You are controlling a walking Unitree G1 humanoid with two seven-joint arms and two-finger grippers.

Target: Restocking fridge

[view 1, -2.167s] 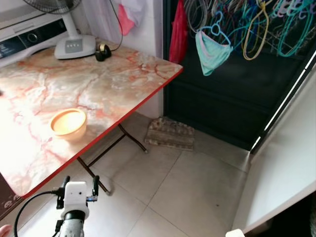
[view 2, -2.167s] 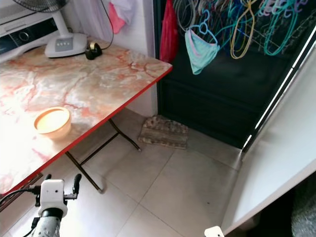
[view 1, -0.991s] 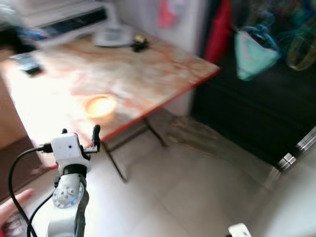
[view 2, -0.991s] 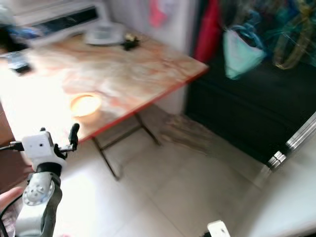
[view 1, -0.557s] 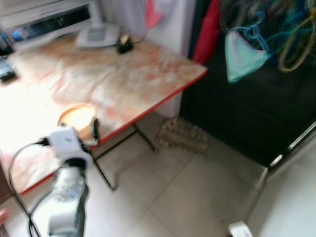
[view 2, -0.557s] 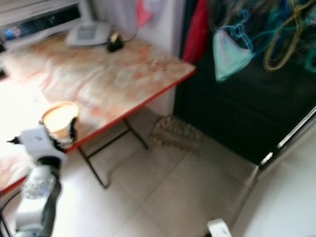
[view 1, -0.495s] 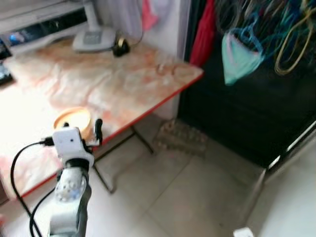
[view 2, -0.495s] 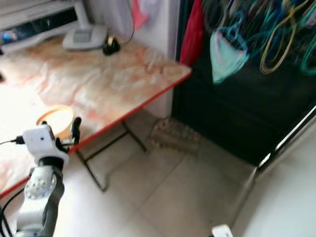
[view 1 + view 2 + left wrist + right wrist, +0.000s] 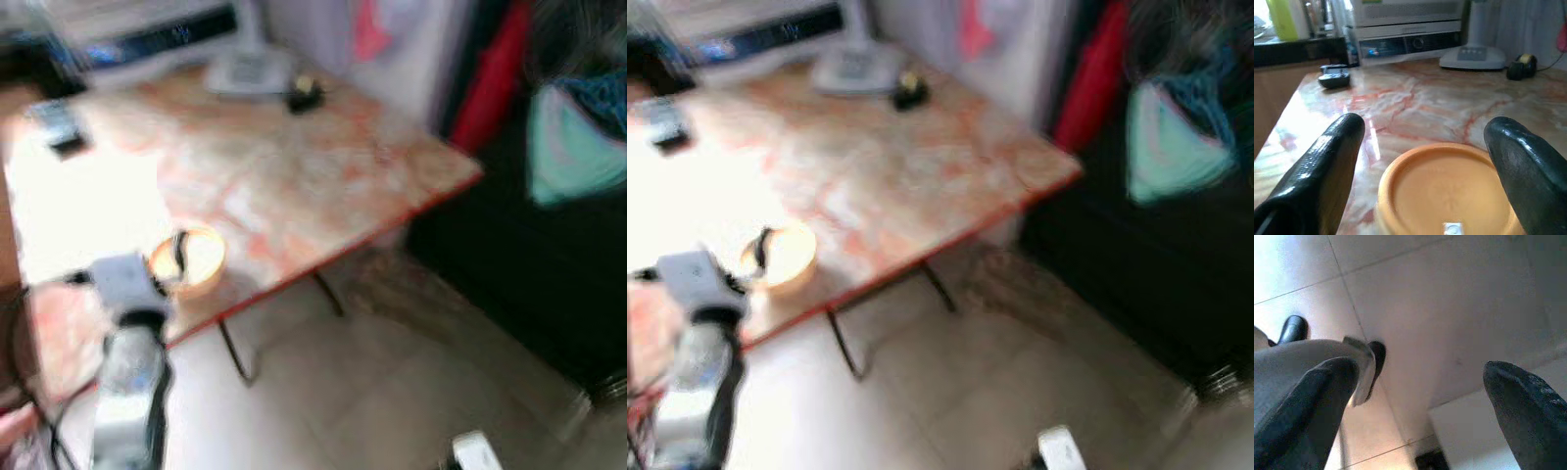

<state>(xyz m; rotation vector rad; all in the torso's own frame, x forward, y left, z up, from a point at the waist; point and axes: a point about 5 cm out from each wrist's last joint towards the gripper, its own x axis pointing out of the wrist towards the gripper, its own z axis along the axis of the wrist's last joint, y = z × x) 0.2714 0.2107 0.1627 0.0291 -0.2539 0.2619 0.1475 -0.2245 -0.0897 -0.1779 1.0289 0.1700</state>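
Left arm: silver tube, white boxy wrist housing, black cable at 9 o'clock. Left tool, right tool: long glossy black fingers.

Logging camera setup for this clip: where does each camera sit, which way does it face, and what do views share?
Left and right eye views: on the head, looking down, blurred, at the marble table; the left arm shows.
Left wrist view: along the open left gripper at the orange bowl; the eye views share the bowl.
Right wrist view: along the open right gripper down at the tiled floor.
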